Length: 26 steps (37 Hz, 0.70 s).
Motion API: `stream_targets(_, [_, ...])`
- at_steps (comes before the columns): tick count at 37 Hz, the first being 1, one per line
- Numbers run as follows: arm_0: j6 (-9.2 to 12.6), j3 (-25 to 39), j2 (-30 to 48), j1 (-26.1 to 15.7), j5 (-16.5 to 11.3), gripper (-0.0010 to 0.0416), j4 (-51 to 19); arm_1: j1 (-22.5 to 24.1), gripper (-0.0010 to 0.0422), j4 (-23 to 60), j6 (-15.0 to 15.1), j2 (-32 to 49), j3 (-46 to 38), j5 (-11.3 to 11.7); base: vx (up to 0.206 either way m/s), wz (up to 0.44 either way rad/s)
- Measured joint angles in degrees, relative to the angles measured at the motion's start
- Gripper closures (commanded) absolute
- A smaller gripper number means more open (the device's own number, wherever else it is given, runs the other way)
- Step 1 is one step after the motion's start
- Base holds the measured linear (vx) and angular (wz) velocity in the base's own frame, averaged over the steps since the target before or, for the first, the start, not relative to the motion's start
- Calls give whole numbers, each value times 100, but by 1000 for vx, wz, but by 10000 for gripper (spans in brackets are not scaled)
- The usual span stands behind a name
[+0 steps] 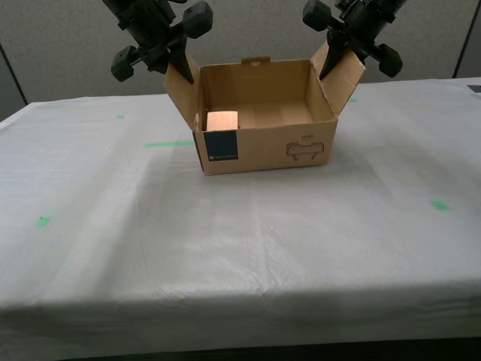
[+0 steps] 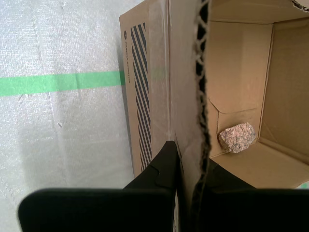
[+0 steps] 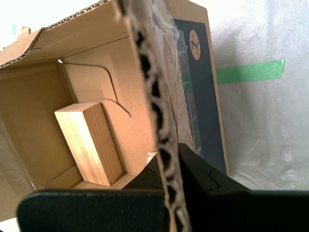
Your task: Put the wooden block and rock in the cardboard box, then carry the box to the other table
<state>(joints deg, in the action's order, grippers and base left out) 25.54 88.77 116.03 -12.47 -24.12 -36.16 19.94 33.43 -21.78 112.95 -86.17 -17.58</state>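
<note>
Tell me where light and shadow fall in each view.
Exterior view: soft shadow on the cloth beside the box, whose floor is dim. Second wrist view: the rock is lit, my second gripper silhouetted. First wrist view: the block is sharp, one corner overexposed.

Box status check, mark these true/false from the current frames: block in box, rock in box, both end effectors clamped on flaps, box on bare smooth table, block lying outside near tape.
1. The wooden block is inside the cardboard box. True.
2. The rock lies on the table beside the box. False: it sits inside the box.
3. My first end effector and my second end effector each grip a side flap. True.
4. The box rests on a smooth bare table. False: the table has a wrinkled white top with green tape marks.
</note>
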Motion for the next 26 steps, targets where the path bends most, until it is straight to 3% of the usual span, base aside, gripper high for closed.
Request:
stream_targets(9, [0,0,0,0,0,404,22,0,411,2,0,0,0,59,0,0])
stream_targets(14, [-20,-2,0,-2,2,397,22,0,387,4,-2,0,0,61,0,0])
stream_targets(26, [-15,2,0,7,46,302,92,-4,288,4,-20,-2,0,63,0,0])
